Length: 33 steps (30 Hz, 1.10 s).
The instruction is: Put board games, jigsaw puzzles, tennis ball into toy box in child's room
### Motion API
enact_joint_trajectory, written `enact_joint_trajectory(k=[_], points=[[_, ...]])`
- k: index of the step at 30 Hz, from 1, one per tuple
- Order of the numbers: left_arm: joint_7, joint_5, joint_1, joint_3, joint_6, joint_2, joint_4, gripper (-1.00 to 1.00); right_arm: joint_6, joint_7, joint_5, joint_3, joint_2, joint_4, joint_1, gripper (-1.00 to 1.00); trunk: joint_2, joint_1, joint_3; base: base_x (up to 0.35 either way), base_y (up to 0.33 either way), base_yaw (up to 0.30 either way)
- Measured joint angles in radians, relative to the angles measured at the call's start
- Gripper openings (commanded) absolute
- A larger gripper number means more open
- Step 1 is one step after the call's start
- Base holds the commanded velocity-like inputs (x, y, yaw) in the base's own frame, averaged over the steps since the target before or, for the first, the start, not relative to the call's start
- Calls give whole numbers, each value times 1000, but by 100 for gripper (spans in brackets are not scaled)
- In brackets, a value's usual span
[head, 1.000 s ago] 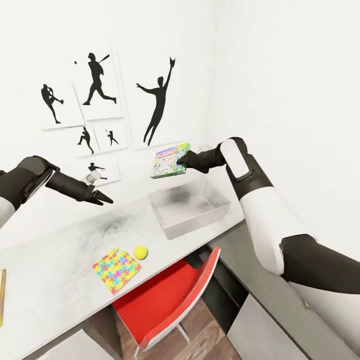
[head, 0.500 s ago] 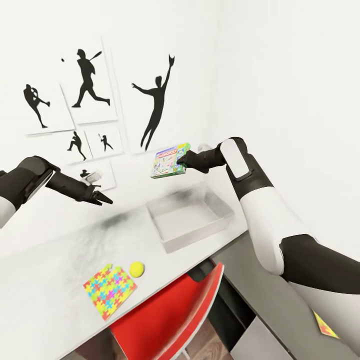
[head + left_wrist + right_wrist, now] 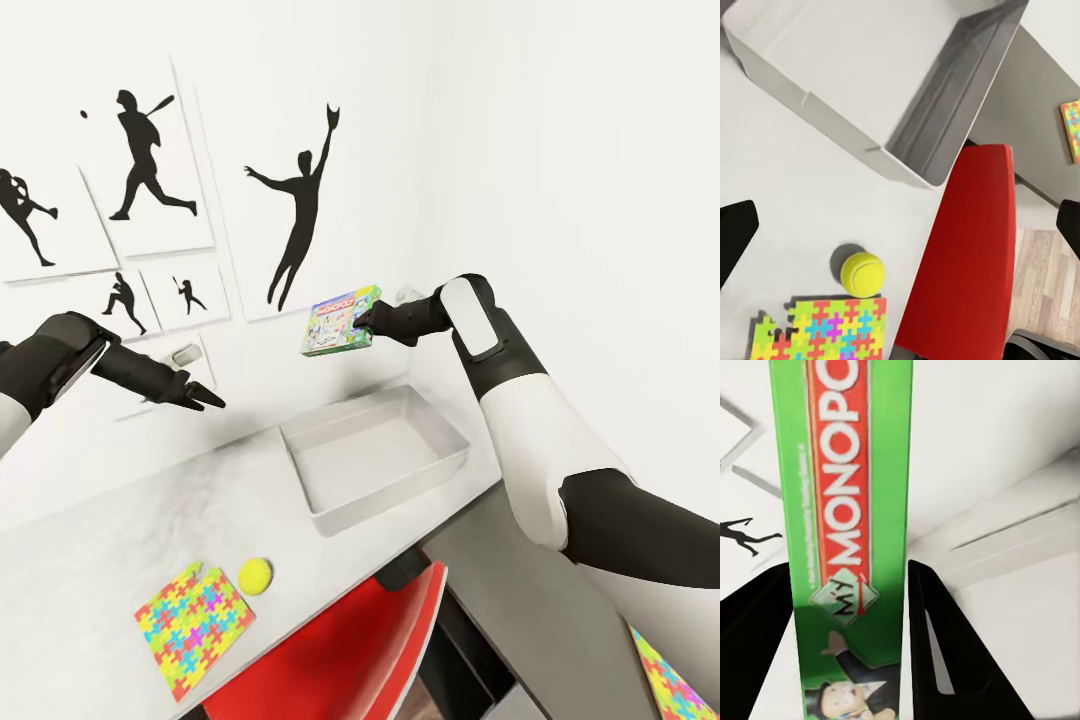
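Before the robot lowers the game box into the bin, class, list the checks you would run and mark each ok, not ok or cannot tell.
1. Grip: right gripper shut on the game box, a finger each side in the right wrist view: ok.
2. Box over the grey bin: it hangs above the far rim, depth unclear: cannot tell.
3. Bin interior free: nothing inside: ok.
4. Left gripper off to one side of the bin: ok.
5. Tennis ball and puzzle lie apart from the bin on the table: ok.
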Motion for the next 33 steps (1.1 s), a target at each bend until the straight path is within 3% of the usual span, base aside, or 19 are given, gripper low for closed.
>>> enact_joint_trajectory(k=[16,33], points=[[0,0,0,0,0,0,0,100,-3,0,2,1,0,-1,0,-100,0,0,0,134,60,0],[0,0,0,1,0,1,0,100,-3,-1,0,0,0,-1,0,-100,0,0,0,13,2,0]])
